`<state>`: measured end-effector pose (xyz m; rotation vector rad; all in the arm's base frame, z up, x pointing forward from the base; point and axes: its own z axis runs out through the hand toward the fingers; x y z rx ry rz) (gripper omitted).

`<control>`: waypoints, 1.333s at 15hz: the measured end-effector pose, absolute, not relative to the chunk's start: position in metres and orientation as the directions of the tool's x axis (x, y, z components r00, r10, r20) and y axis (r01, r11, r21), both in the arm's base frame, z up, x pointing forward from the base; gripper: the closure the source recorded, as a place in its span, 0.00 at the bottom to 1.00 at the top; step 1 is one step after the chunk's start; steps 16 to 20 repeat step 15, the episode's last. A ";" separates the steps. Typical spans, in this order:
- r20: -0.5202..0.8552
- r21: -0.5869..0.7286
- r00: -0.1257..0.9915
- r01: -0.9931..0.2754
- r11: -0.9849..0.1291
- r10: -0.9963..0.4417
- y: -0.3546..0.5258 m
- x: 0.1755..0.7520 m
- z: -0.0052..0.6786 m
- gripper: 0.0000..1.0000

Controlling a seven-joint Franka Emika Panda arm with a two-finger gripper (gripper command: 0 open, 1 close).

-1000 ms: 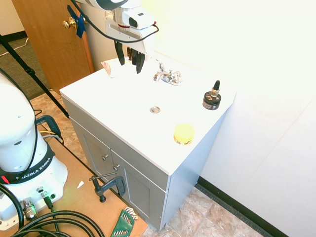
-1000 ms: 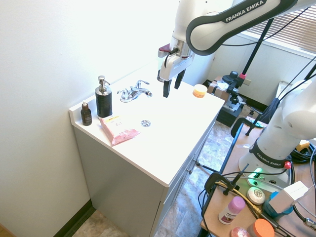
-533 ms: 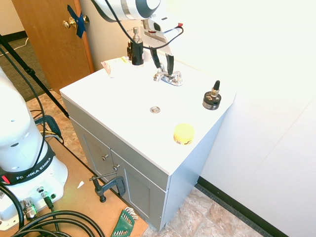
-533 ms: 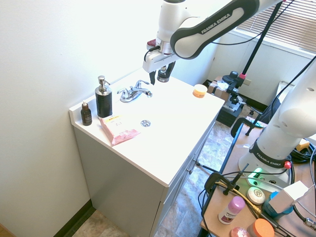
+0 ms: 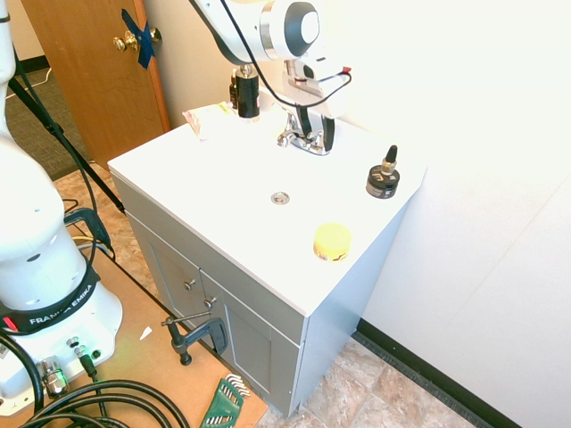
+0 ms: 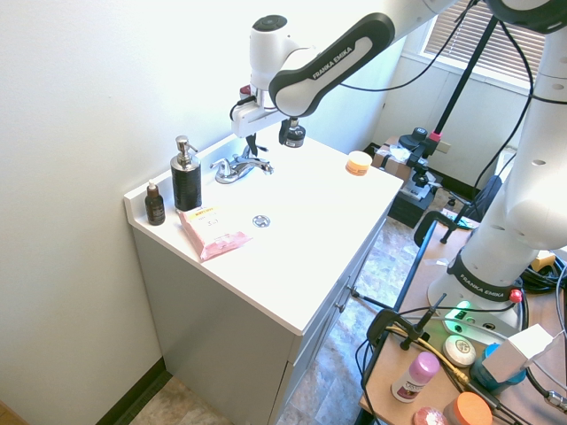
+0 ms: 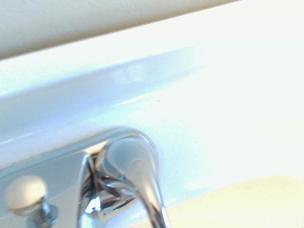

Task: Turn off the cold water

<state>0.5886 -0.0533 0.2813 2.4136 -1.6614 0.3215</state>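
Hand [image 5: 318, 134] at tap [image 5: 302, 139]
Fingers spread, straddling the right lever [image 5: 318, 138]; black bottle [image 5: 384, 176] at 4 o'clock.

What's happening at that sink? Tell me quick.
The white arm's gripper is down at the chrome tap at the back of the vanity top. Its fingers are open and seem to sit either side of the right-of-spout lever, the cold one. It has not closed on the lever. No water shows running from the spout.
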 end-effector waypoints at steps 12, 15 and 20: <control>0.321 0.071 0.263 -0.965 -0.254 -0.910 -0.115 0.617 0.296 0.00; 0.250 0.016 0.277 -0.959 -0.282 -0.928 -0.098 0.606 0.314 0.00; 0.250 0.016 0.277 -0.959 -0.282 -0.928 -0.098 0.606 0.314 0.00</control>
